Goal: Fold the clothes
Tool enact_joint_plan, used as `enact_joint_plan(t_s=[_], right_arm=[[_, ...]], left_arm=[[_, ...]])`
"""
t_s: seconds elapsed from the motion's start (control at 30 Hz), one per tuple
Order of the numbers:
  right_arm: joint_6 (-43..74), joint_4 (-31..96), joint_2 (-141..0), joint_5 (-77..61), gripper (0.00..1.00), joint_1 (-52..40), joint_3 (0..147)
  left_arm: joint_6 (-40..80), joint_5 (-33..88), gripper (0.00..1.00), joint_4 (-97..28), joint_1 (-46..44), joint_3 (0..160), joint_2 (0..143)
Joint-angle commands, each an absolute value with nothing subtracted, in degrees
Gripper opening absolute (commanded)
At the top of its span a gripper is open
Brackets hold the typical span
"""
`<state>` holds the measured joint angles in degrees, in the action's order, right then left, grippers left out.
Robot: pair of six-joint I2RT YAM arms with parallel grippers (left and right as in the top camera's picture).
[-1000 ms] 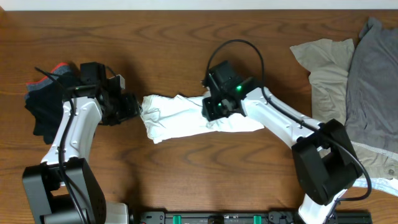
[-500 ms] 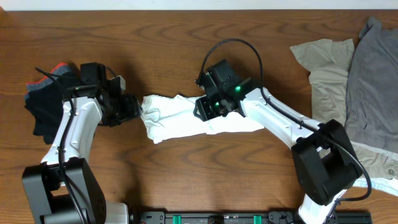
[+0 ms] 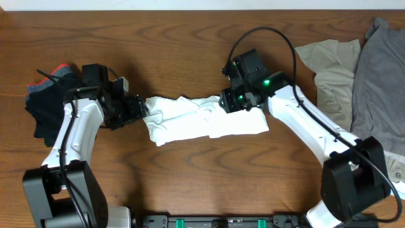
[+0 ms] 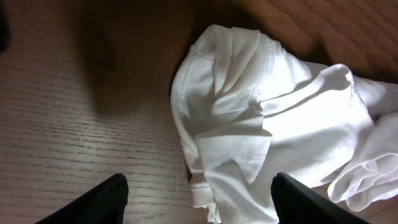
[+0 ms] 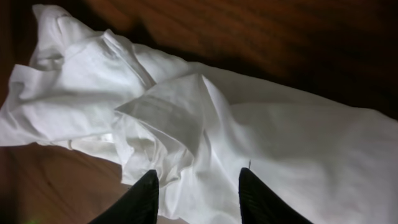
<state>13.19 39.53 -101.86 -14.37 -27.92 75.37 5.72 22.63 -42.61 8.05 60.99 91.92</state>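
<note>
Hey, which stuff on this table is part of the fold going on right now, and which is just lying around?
In hand: white T-shirt, left gripper, right gripper, both open at it.
Lying about: beige garment and grey garment, far right; dark clothes pile, far left.

Your left gripper (image 4: pixel 200 202) stands spread over the white T-shirt (image 4: pixel 280 124).
You see its two black fingertips (image 4: pixel 112 200) set wide apart, with the crumpled shirt's stitched hem lying between them on the brown wood of the desk (image 4: pixel 81 137).
</note>
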Motion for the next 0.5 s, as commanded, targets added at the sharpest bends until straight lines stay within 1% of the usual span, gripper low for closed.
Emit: enact_joint_plan(t_s=[0.0,0.13,0.3,0.47], right_arm=[[12.6,39.6,-105.1,-13.5,0.38,-29.2,75.9],[12.8,38.1,-109.1,-13.9,0.38,-31.2,75.9],[12.8,31.0,-113.6,-20.9,0.38,-34.4,75.9],[14.9,23.1,-115.7,-18.4,0.39,-36.0,75.9]], left_arm=[[5.1,23.6,0.76,-43.3,7.9,60.2,91.3],[5.1,23.6,0.76,-43.5,7.9,60.2,91.3],[5.1,23.6,0.76,-43.5,7.9,60.2,91.3],[5.1,23.6,0.76,-43.5,7.9,60.2,91.3]])
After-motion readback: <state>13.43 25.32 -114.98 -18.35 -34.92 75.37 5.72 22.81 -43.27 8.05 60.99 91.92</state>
